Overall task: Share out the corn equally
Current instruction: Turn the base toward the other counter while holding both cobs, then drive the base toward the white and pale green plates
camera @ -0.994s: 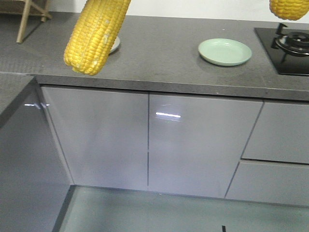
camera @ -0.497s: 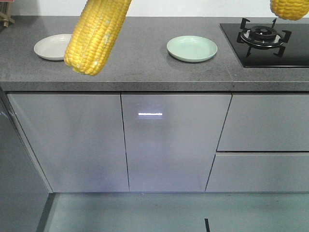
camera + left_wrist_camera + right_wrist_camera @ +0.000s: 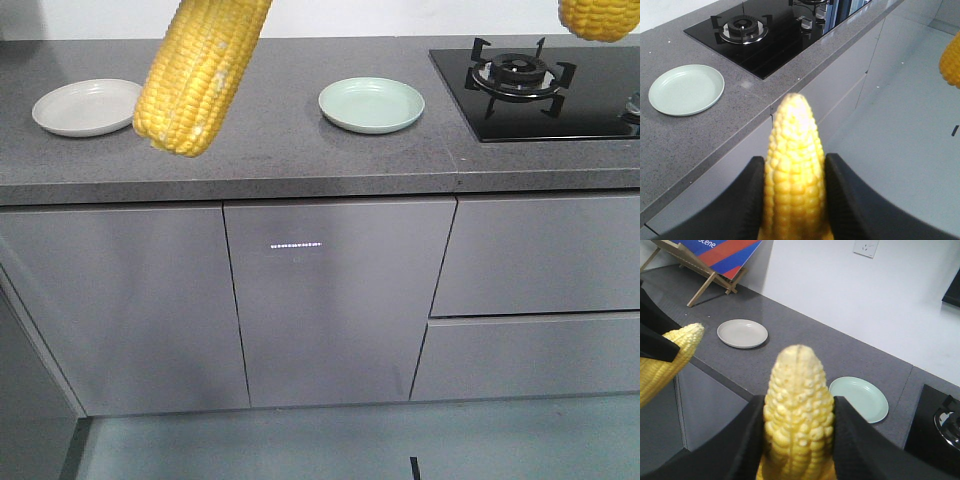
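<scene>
Our left claw (image 3: 795, 162) clamps a cob (image 3: 794, 135); our right claw (image 3: 799, 402) clamps a second cob (image 3: 799, 380). On the counter (image 3: 280, 150), white plate (image 3: 88, 105) lies left, green plate (image 3: 371, 104) right.

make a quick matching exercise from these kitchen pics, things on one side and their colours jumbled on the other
Things:
1. corn cob
2. plate next to the stove top
3. plate at the counter's left end
4. stove top

Colours:
a. black
b. pale green
c. yellow
d. off-white

Pairs: 1-c, 2-b, 3-d, 4-a
</scene>
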Controlling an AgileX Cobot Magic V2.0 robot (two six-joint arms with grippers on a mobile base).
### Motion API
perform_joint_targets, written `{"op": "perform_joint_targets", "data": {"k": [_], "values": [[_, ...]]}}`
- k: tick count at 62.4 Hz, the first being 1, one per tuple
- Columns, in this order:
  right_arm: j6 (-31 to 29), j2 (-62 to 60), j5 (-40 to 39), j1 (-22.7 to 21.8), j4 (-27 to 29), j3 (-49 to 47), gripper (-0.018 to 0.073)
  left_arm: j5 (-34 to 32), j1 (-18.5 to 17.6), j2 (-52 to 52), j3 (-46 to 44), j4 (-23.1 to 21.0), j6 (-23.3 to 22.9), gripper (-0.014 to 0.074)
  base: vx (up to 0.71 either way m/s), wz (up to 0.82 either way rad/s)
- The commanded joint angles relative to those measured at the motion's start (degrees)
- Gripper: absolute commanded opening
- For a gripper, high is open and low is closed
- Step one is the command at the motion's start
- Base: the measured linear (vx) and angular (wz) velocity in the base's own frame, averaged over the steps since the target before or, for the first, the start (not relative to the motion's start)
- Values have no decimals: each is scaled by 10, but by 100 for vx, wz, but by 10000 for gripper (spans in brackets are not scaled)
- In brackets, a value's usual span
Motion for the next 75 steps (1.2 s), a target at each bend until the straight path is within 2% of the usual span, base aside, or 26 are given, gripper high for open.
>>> {"op": "perform_joint_targets", "data": {"k": [1, 75], "values": [[-1, -12, -3, -2, 10, -11, -4, -21, -2, -25, -15, -14, -6, -7, 7, -6], [-1, -12, -3, -2, 10, -11, -4, -21, -2, -25, -15, -14, -6, -7, 13, -1]]}}
